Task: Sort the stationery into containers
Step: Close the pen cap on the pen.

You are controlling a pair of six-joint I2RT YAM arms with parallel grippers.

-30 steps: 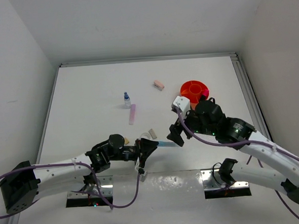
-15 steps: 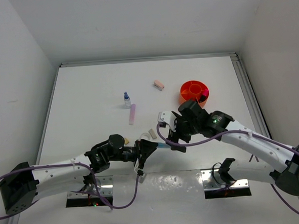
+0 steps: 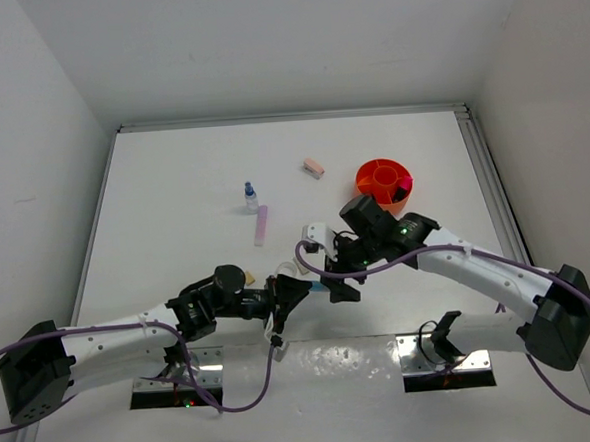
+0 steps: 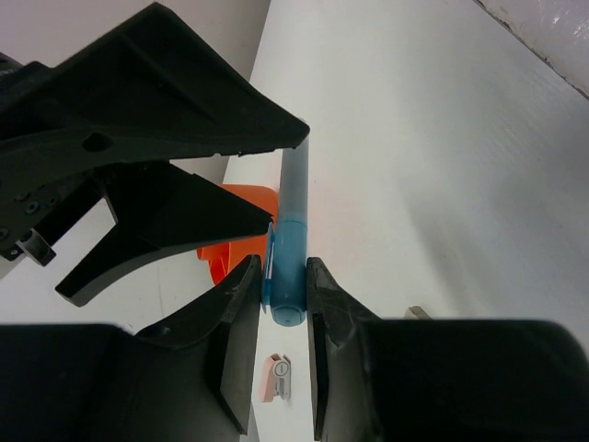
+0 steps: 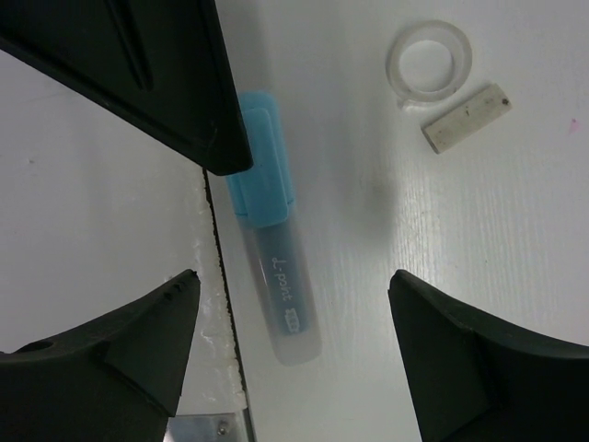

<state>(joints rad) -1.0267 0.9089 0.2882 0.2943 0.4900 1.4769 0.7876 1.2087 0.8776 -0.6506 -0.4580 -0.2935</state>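
My left gripper point(image 3: 287, 292) is shut on the capped end of the light blue tube point(image 3: 317, 287) and holds it level above the table's front part. In the left wrist view the pads point(image 4: 241, 285) squeeze the tube point(image 4: 293, 230). My right gripper point(image 3: 339, 280) is open and its fingers straddle the tube's free end point(image 5: 285, 285) without touching it. The orange tub point(image 3: 383, 181) stands at the back right. A blue-capped bottle point(image 3: 250, 196), a pale pink stick point(image 3: 261, 225) and a pink eraser point(image 3: 314, 167) lie mid-table.
A clear tape ring point(image 5: 429, 63) and a beige eraser point(image 5: 466, 117) lie on the table just beyond the tube. A tan eraser point(image 3: 248, 277) lies beside my left wrist. The table's front seam point(image 5: 221, 304) runs beside the tube.
My right arm has swung left and down from near the tub, bringing its open fingers around the tube's free end. My left gripper has held still with the tube.
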